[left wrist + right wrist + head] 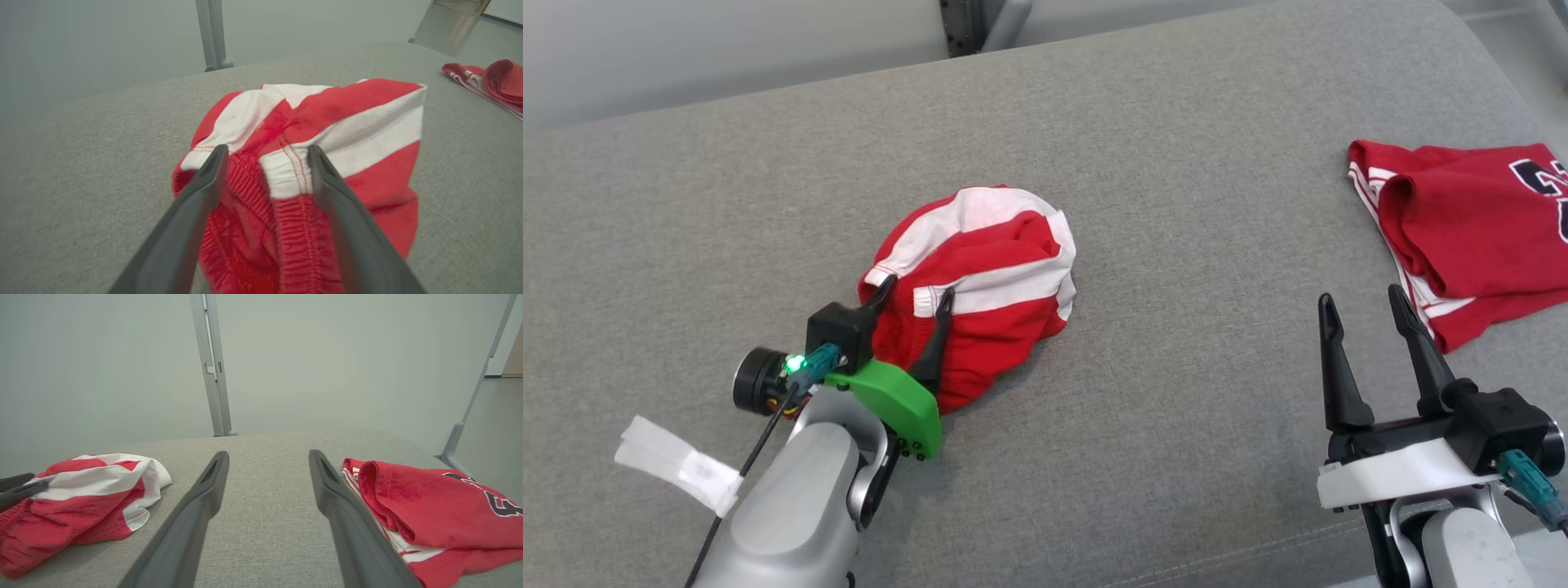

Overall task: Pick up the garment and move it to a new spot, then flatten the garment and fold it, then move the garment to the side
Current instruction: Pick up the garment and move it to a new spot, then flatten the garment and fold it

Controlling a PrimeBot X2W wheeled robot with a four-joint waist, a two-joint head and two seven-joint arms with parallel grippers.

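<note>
Head view: logged garment (988,278) bunched mid-frame on cushion (1176,147), left gripper (917,287) spread over its lower-left edge, gripping nothing; right gripper (1361,296) lower right, agape, empty. Left wrist view: saw waistband (286,179) between the fingers (196,204); judged a shallow pinch liable to slip on lifting. Right wrist view: noted red jersey (429,498) at right, well apart.

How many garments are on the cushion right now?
2. A crumpled red-and-white garment lies midway on the grey cushion, the open left hand straddling its near edge. A red numbered jersey lies at the right edge, beside the open right hand. None looks hidden.
</note>
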